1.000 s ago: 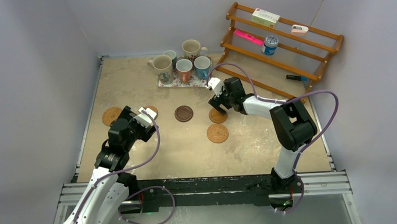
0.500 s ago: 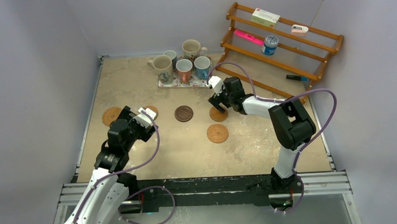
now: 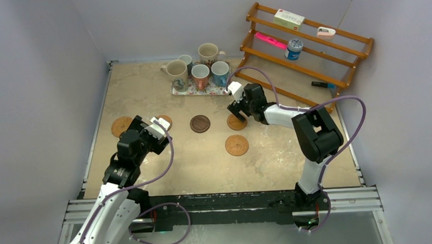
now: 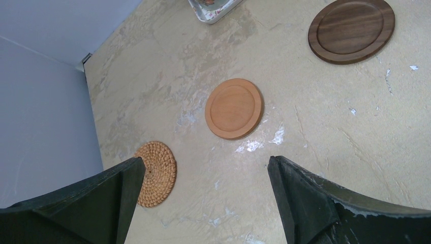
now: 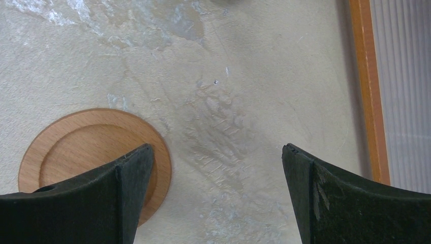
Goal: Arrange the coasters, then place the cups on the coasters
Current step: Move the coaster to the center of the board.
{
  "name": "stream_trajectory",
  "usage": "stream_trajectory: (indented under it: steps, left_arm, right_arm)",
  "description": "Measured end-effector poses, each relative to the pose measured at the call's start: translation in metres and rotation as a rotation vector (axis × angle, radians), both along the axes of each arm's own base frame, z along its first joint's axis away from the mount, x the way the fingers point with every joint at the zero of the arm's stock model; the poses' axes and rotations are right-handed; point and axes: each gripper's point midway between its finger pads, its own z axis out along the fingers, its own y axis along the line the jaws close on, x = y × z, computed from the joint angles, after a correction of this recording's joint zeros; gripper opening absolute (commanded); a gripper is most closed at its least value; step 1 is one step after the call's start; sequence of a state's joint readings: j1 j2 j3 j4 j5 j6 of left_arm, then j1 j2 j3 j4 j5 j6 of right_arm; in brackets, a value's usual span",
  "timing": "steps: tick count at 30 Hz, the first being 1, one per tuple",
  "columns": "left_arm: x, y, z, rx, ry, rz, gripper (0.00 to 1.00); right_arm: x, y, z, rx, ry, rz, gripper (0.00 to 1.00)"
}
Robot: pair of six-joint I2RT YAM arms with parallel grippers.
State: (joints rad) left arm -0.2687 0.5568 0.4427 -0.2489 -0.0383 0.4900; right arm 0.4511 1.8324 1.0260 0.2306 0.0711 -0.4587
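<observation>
Several coasters lie mid-table: a woven one (image 3: 121, 126) (image 4: 155, 174) at the left, a smooth tan one (image 4: 234, 108), a dark brown one (image 3: 200, 123) (image 4: 351, 29), a tan one (image 3: 235, 123) (image 5: 86, 147) and a woven one (image 3: 237, 145). Several cups (image 3: 200, 76) stand on a floral tray (image 3: 180, 91) at the back. My left gripper (image 3: 158, 128) (image 4: 205, 160) is open and empty, hovering near the smooth tan coaster. My right gripper (image 3: 237, 107) (image 5: 217, 147) is open and empty, with its left finger over the tan coaster's edge.
A wooden stepped rack (image 3: 304, 52) (image 5: 368, 91) stands at the back right, close to the right gripper. It holds a box (image 3: 288, 19), a pink item (image 3: 271, 40) and a blue-and-white tin (image 3: 293, 48).
The right gripper has shifted a little toward the back, above the tan coaster. The left arm has not moved.
</observation>
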Motion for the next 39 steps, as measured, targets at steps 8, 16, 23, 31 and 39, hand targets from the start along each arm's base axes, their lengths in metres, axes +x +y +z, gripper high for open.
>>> stream_trajectory:
  steps: [8, 16, 23, 31, 39]
  left_arm:
    - [0.0, 0.0, 0.0, 0.0, 0.0, 0.0, 1.0]
    - [0.0, 0.0, 0.0, 0.0, 0.0, 0.0, 1.0]
    - [0.0, 0.0, 0.0, 0.0, 0.0, 0.0, 1.0]
    - [0.0, 0.0, 0.0, 0.0, 0.0, 0.0, 1.0]
    - [0.0, 0.0, 0.0, 0.0, 0.0, 0.0, 1.0]
  right_arm:
    - [0.001, -0.004, 0.0, 0.002, 0.002, -0.01, 0.99]
    - [-0.018, -0.012, -0.001, -0.016, 0.053, 0.023, 0.99]
    - [-0.022, -0.012, -0.002, -0.031, 0.062, 0.058, 0.99]
    - [-0.023, -0.011, -0.003, -0.031, 0.066, 0.065, 0.99]
    - [-0.029, -0.016, -0.002, -0.062, 0.082, 0.078, 0.99]
